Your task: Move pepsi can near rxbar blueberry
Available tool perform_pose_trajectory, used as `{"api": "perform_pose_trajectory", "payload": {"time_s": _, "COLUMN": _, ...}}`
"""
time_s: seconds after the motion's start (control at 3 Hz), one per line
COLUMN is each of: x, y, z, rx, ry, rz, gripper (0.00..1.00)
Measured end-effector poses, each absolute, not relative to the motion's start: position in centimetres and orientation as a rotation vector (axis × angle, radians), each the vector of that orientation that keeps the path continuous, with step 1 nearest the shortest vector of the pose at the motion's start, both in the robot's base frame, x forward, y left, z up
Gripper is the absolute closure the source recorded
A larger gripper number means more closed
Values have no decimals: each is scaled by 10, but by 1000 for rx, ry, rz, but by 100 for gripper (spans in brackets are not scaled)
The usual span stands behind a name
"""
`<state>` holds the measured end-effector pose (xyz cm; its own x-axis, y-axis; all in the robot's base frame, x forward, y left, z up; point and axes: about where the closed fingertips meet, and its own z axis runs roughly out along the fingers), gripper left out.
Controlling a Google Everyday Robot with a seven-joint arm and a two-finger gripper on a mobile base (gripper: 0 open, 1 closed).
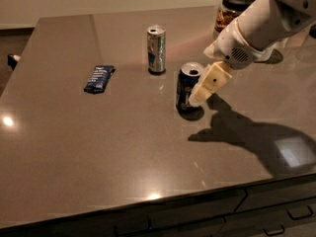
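The pepsi can, short and dark blue with a silver top, stands upright near the middle of the brown table. The rxbar blueberry, a flat dark blue wrapper, lies to the left of it, well apart. My gripper comes in from the upper right on a white arm and its cream finger is in front of the can's right side, not yet against it. The finger covers part of the can's right side.
A taller slim silver-and-blue can stands behind the pepsi can. A glass jar with a dark lid stands at the back right. The table's front edge runs along the bottom, with drawers below.
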<state>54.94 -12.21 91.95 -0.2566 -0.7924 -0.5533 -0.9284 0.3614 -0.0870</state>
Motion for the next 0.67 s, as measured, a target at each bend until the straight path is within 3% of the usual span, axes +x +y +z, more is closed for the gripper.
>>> {"api": "perform_pose_trajectory", "payload": {"time_s": 0.33, "x": 550, "y": -109, "z": 913, "rx": -1507, "ry": 2085, "rz": 406, "gripper": 0}}
{"api": "perform_pose_trajectory", "payload": {"time_s": 0.67, "x": 551, "y": -97, "z": 913, "rx": -1524, "ry": 2054, "rz": 452, "gripper": 16}}
